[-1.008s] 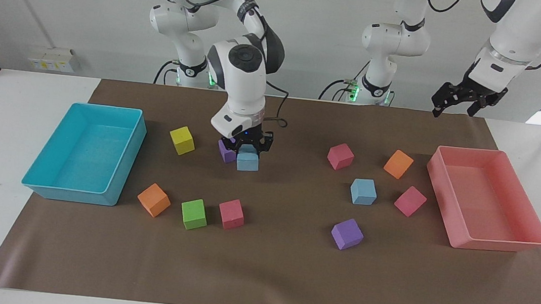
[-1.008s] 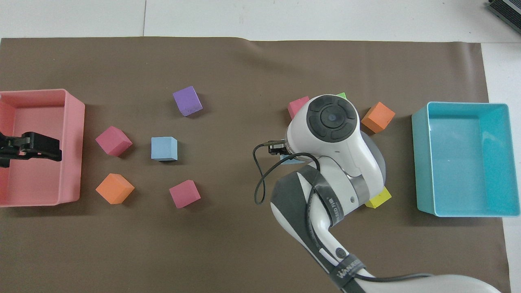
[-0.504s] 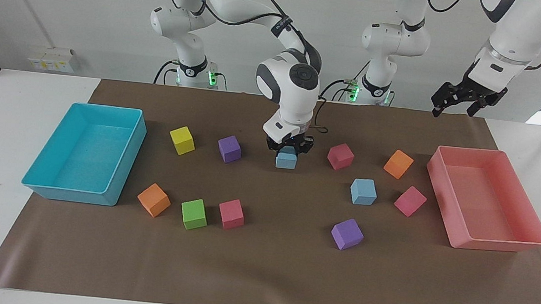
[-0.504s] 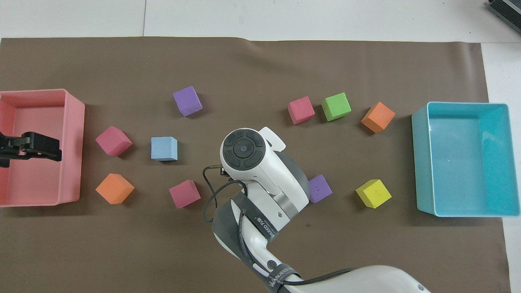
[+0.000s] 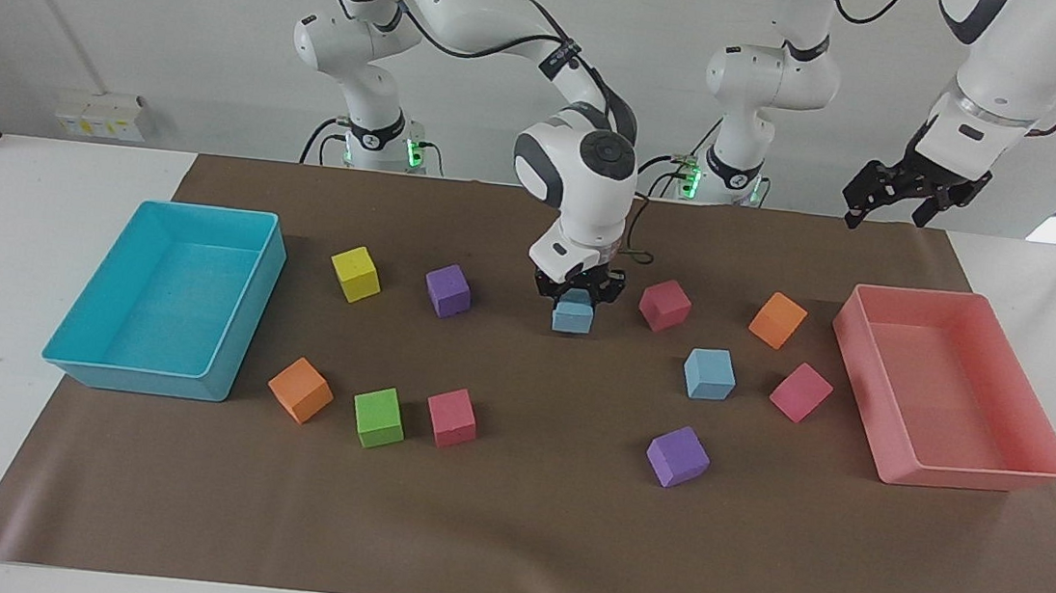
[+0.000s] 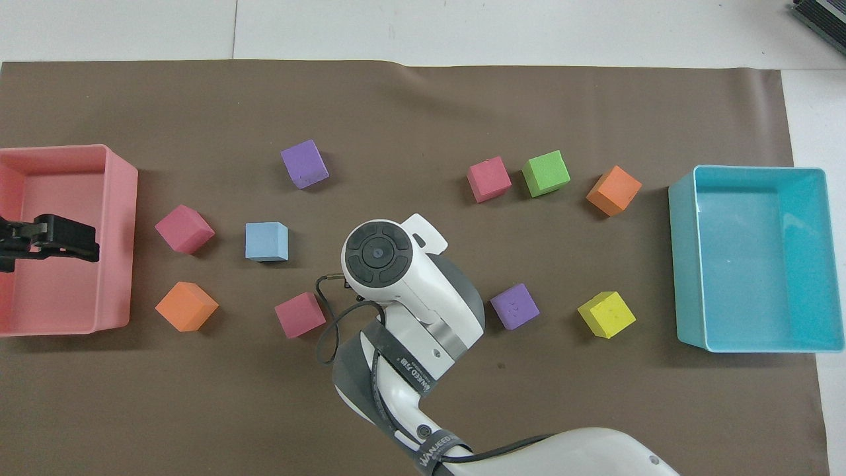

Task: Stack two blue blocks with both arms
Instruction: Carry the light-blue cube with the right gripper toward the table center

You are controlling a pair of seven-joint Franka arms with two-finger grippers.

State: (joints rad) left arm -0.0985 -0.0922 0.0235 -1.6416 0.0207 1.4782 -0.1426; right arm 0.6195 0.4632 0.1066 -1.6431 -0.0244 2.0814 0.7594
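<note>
From above, the right arm's white wrist hid the right gripper (image 5: 577, 289) and the blue block it carried (image 5: 573, 315); only the facing view showed them. There the fingers were closed on the upper part of this block, low over the brown mat (image 5: 504, 546), between a purple cube (image 5: 448, 290) and a pink cube (image 5: 664, 305). Whether the block touched the mat I could not tell. The second blue block (image 5: 709, 373) lay on the mat, farther from the robots, toward the left arm's end. A second before, the held block was just beside the purple cube. The left gripper (image 5: 906, 192) waited over the pink tray (image 5: 872, 446), fingers spread wide and holding nothing.
</note>
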